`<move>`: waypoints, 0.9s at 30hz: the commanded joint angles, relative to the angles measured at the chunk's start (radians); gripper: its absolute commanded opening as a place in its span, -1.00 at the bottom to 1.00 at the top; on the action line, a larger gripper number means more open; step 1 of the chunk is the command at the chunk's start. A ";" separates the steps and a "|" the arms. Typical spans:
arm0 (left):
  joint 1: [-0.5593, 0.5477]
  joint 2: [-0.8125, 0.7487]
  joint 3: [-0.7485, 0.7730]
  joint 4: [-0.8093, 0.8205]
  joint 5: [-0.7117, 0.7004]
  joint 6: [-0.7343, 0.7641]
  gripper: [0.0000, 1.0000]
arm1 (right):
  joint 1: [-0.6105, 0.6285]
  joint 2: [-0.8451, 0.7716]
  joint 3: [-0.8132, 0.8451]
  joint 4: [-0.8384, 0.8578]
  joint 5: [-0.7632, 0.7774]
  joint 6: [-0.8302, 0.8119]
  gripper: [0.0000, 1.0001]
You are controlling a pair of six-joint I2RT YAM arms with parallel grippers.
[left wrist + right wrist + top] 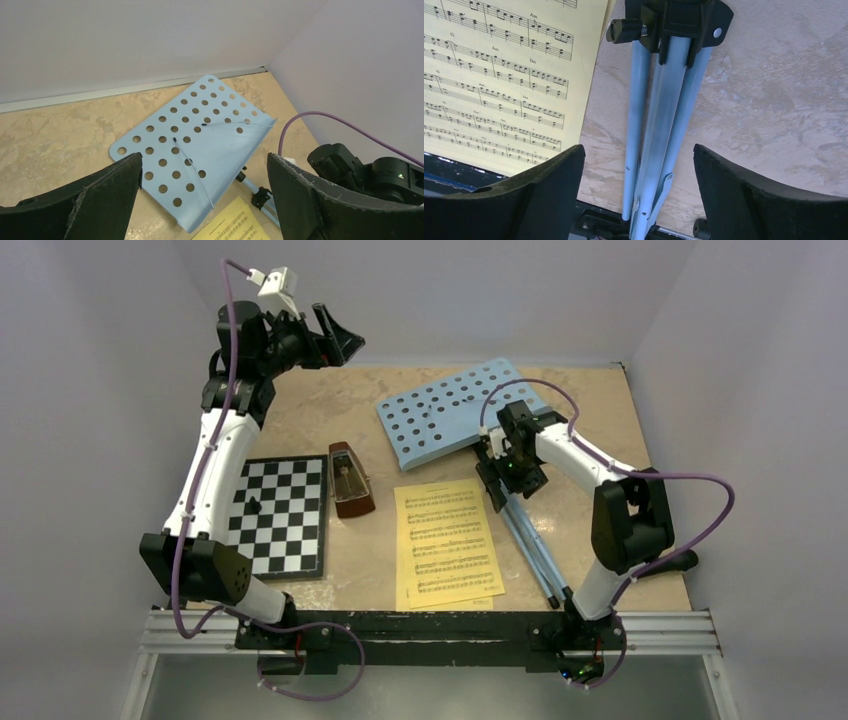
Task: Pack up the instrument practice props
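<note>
The light-blue hole-punched music stand (pixel 452 410) lies flat at the back of the table, its folded tripod legs (pixel 530 545) running toward the near edge. My right gripper (pixel 500 495) is open and hovers over the legs (pixel 664 115), one finger on each side, not touching them. Yellow music sheets (pixel 447 545) lie left of the legs, and also show in the right wrist view (pixel 499 75). The brown pyramid metronome (pixel 350 480) stands left of the sheets. My left gripper (pixel 340 335) is open, empty and raised high at the back left, looking down on the stand's plate (pixel 200 150).
A black-and-white chessboard (pixel 280 515) with a small black piece (pixel 254 505) lies at the left, under my left arm. White walls enclose the table at the back and sides. The black mounting rail (pixel 430 625) runs along the near edge.
</note>
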 commanded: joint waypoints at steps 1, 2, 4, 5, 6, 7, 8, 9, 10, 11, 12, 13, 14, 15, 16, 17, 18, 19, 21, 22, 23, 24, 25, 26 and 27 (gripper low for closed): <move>0.005 -0.051 -0.029 0.023 0.007 -0.005 0.97 | 0.003 -0.002 0.007 -0.038 -0.021 -0.028 0.60; 0.005 -0.052 -0.032 0.021 0.004 0.001 0.97 | 0.004 0.017 0.011 -0.044 -0.010 -0.010 0.51; 0.005 -0.052 -0.030 0.013 -0.004 0.030 0.97 | 0.004 0.039 0.036 -0.059 0.017 0.038 0.33; 0.005 -0.050 -0.027 0.006 -0.014 0.044 0.97 | 0.004 0.058 0.059 -0.079 0.025 0.062 0.24; 0.005 -0.047 -0.020 -0.002 -0.021 0.058 0.97 | 0.003 0.075 0.085 -0.098 0.008 0.080 0.20; 0.006 -0.044 -0.011 -0.008 -0.025 0.069 0.97 | 0.001 0.094 0.113 -0.118 -0.003 0.120 0.19; 0.006 -0.041 -0.004 -0.015 -0.028 0.081 0.97 | 0.001 0.111 0.137 -0.135 -0.010 0.149 0.18; 0.006 -0.039 0.004 -0.020 -0.029 0.090 0.98 | 0.002 0.127 0.160 -0.148 -0.007 0.166 0.20; 0.006 -0.035 0.011 -0.030 -0.029 0.101 0.98 | 0.001 0.141 0.181 -0.159 -0.002 0.179 0.20; 0.008 -0.031 0.018 -0.039 -0.029 0.109 0.98 | 0.000 0.151 0.199 -0.168 0.003 0.192 0.18; 0.010 -0.029 0.024 -0.050 -0.030 0.114 0.98 | -0.003 0.164 0.216 -0.179 0.006 0.206 0.09; 0.012 -0.025 0.031 -0.061 -0.028 0.117 0.98 | -0.009 0.176 0.234 -0.189 0.007 0.224 -0.01; 0.014 -0.022 0.038 -0.073 -0.027 0.122 0.98 | -0.020 0.190 0.257 -0.196 0.004 0.243 -0.09; 0.015 -0.020 0.044 -0.085 -0.027 0.130 0.98 | -0.032 0.201 0.278 -0.197 0.002 0.262 -0.15; 0.017 -0.019 0.049 -0.096 -0.030 0.138 0.98 | -0.040 0.211 0.304 -0.198 0.005 0.281 -0.20; 0.017 -0.019 0.054 -0.111 -0.034 0.149 0.98 | -0.044 0.225 0.323 -0.201 0.012 0.298 -0.24; 0.017 -0.021 0.059 -0.121 -0.037 0.160 0.98 | -0.049 0.233 0.339 -0.205 0.017 0.316 -0.31; 0.017 -0.022 0.066 -0.132 -0.040 0.171 0.98 | -0.051 0.241 0.347 -0.200 0.003 0.327 -0.43; 0.017 -0.030 0.071 -0.147 -0.042 0.197 0.98 | -0.062 0.260 0.350 -0.197 -0.016 0.355 -0.57; 0.017 -0.035 0.071 -0.153 -0.044 0.210 0.99 | -0.067 0.268 0.345 -0.189 -0.023 0.360 -0.62; 0.017 -0.039 0.070 -0.160 -0.048 0.224 0.98 | -0.071 0.275 0.343 -0.185 -0.031 0.364 -0.69; 0.017 -0.046 0.068 -0.167 -0.051 0.237 0.99 | -0.076 0.282 0.343 -0.181 -0.039 0.368 -0.74; 0.017 -0.052 0.067 -0.172 -0.052 0.254 0.99 | -0.083 0.287 0.348 -0.177 -0.045 0.373 -0.79; 0.017 -0.059 0.062 -0.175 -0.052 0.272 0.99 | -0.090 0.292 0.356 -0.174 -0.053 0.376 -0.81; 0.017 -0.065 0.057 -0.180 -0.049 0.293 0.99 | -0.099 0.297 0.372 -0.172 -0.057 0.388 -0.83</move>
